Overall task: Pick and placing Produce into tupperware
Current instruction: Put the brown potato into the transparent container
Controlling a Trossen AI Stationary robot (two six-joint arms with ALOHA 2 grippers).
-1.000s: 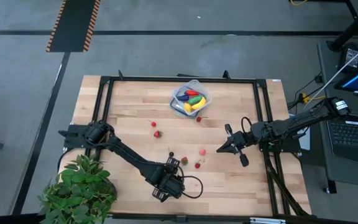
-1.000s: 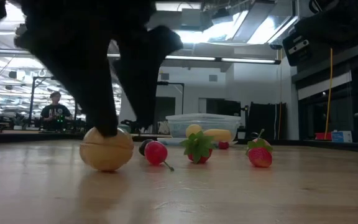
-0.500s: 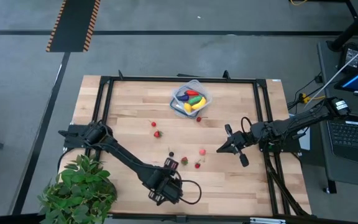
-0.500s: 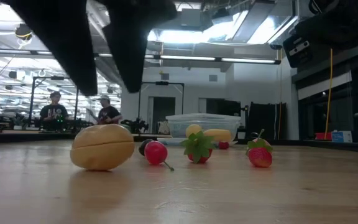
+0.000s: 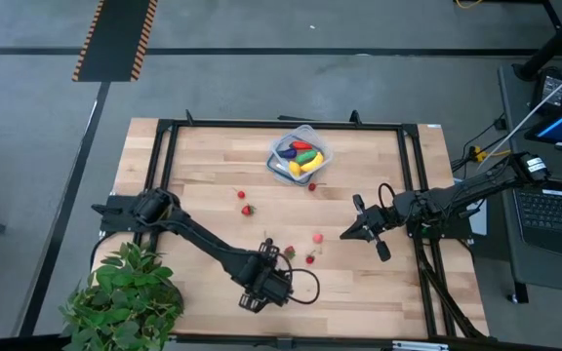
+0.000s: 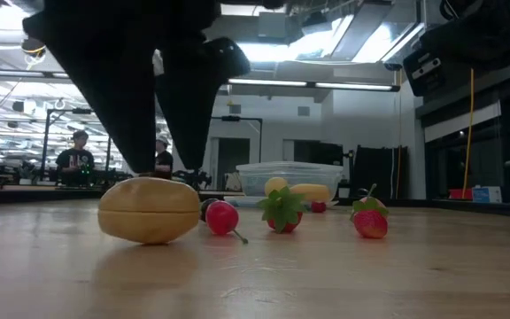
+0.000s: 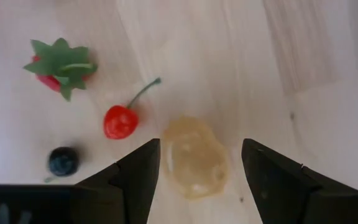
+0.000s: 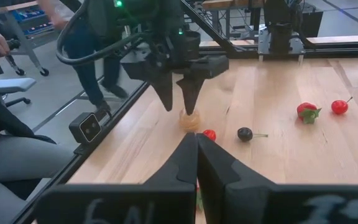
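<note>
Left gripper (image 5: 264, 276) near the front edge of the counter (image 5: 193, 166), fingers (image 7: 140, 177) spread apart and straddling a pale tan potato-like piece (image 7: 194, 157), gripping nothing. In the low view, that piece (image 6: 150, 210) resting on the wood with the dark fingers just above its top; cannot tell whether touching. Just beside it a cherry (image 7: 119, 121) with a green stem, a dark blueberry (image 7: 63, 161), and a strawberry (image 7: 58, 65) with a leafy cap.

Right gripper (image 5: 351, 232) hovering over the right part of the counter, fingers (image 8: 184, 163) pressed together, holding nothing.

Tupperware (image 5: 300, 156) near the back edge of the counter, about the middle, holding yellow, green and red produce. One small red piece (image 5: 311, 186) just in front of it. Two more red pieces (image 5: 245, 203) left of centre, and a pink piece (image 5: 317, 237) between the two grippers.

Potted plant (image 5: 125, 297) at the front left corner. Two people (image 6: 80, 158) far off in the room behind.
</note>
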